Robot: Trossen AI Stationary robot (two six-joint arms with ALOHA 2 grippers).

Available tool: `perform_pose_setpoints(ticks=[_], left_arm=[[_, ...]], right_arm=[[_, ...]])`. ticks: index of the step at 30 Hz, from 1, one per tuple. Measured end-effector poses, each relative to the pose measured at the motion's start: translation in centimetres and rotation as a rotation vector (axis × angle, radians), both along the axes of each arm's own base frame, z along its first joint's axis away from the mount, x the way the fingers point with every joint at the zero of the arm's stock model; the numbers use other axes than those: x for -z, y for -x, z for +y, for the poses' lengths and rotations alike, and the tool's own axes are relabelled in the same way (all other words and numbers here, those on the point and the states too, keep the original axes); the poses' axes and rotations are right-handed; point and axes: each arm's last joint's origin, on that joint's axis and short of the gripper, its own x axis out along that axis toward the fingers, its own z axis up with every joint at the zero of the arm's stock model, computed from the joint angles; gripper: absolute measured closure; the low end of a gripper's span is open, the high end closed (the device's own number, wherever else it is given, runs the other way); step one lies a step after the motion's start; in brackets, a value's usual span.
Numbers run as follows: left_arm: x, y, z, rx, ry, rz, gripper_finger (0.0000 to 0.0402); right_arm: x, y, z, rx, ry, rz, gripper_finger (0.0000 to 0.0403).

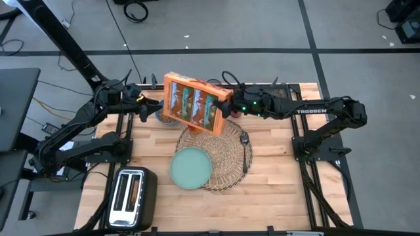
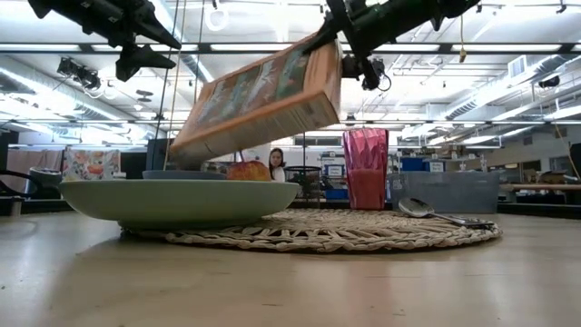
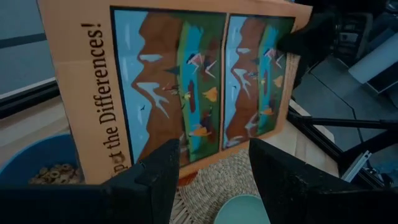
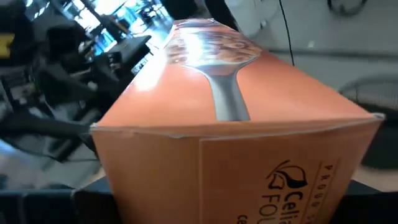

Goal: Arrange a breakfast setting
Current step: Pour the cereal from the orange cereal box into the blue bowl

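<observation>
The orange cereal box hangs tilted in the air above the back of the round wicker placemat. My right gripper is shut on its right end. The box's lower end is over the blue bowl, which holds cereal rings. My left gripper is open and empty beside the box's left end. The teal plate rests on the mat's near left edge and the dark spoon on its right side. The red cup and the apple stand behind the mat. My right gripper holds the cereal box by its raised right end, coming level from the table's right side. The box itself hides the fingers in the right wrist view. The box is lifted clear and tilted, with its free left end lower, toward the bowl.
A silver toaster stands at the table's near left corner. A grey tray shows behind the mat on the right. Bare wood lies near and right of the mat.
</observation>
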Motion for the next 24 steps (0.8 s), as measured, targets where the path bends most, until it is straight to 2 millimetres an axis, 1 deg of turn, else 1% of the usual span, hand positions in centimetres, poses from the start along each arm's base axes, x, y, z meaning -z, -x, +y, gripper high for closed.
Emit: perform_pose_setpoints(ticks=[3,5,12,18,21,24], left_arm=[[0.0,0.0,0.0,0.000,0.000,0.000,0.0203],[0.0,0.0,0.0,0.002,-0.004,0.002,0.0203],[0.0,0.0,0.0,0.003,-0.007,0.003,0.0203],[0.0,0.0,0.0,0.003,-0.007,0.003,0.0203],[0.0,0.0,0.0,0.003,-0.007,0.003,0.0203],[0.0,0.0,0.0,0.005,-0.011,0.004,0.0203]], right_arm=[[0.4,0.2,-0.1,0.037,-0.113,-0.005,0.0156],[0.6,0.2,-0.2,0.045,-0.134,0.005,0.0156],[0.5,0.2,-0.2,0.023,-0.068,0.034,0.0156],[0.6,0.3,-0.4,0.032,-0.062,0.040,0.0156],[-0.1,0.2,-0.4,0.022,-0.040,0.066,0.0156],[-0.9,0.2,-0.4,-0.006,0.028,0.103,0.0156]])
